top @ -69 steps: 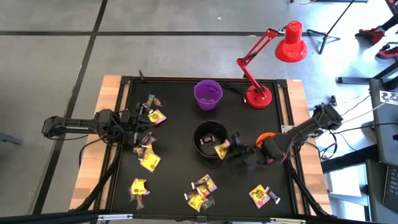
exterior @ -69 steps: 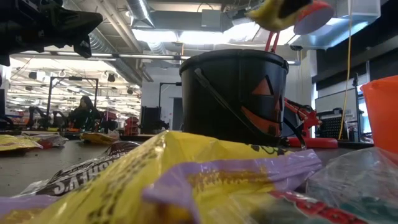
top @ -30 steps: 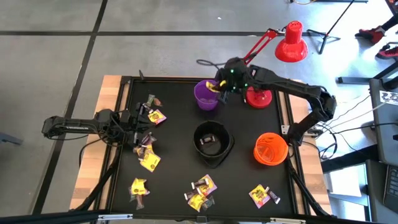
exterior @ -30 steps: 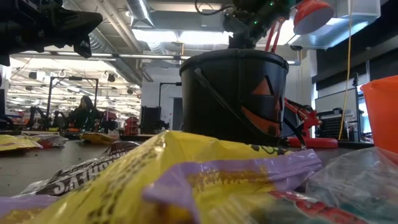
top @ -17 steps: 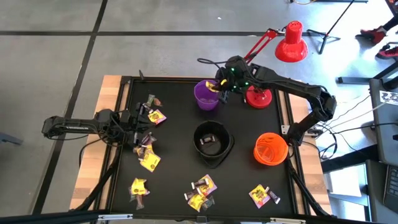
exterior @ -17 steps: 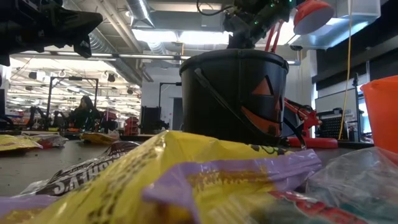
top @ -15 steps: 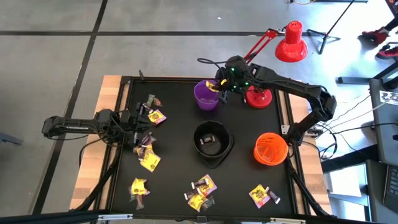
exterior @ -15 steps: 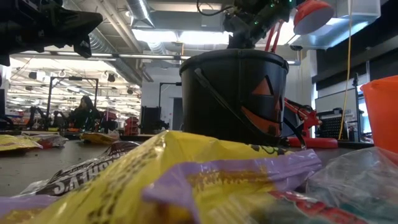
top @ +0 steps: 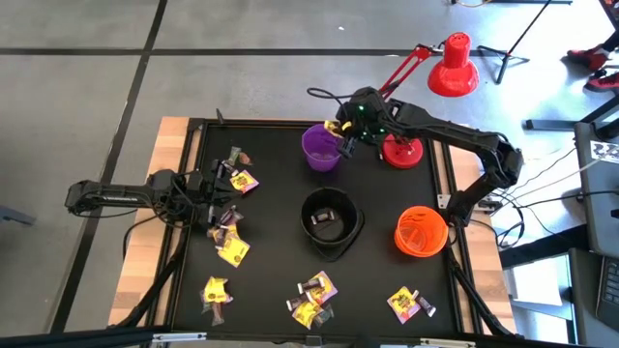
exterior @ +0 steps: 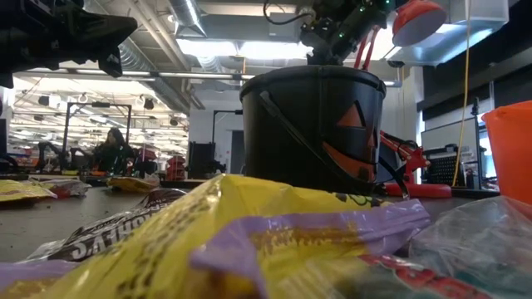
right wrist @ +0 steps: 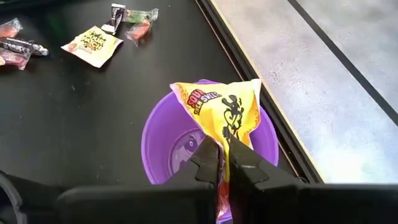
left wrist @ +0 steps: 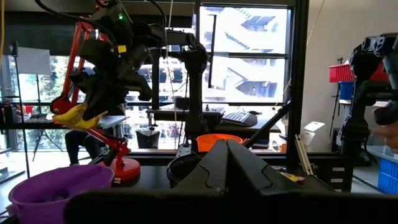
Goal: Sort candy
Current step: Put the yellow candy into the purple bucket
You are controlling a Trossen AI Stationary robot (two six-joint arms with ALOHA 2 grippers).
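Yellow candy packet [right wrist: 221, 112] pinched in my right gripper [right wrist: 219, 151], above purple bowl [right wrist: 163, 140] opening. Black pumpkin bucket [top: 330, 221] holds dark candy. Orange bowl [top: 422, 232] contents unclear. Left gripper [top: 215, 191] closed, beside scattered candy. Position unchanged from half second earlier.

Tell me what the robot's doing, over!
Right gripper pinching yellow candy above purple bowl. Left gripper shut, waiting by the table's left edge. Nothing blocking.

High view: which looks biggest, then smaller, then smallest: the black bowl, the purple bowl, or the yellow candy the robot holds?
1. black bowl
2. purple bowl, a bit smaller
3. yellow candy in the right gripper, by far the smallest
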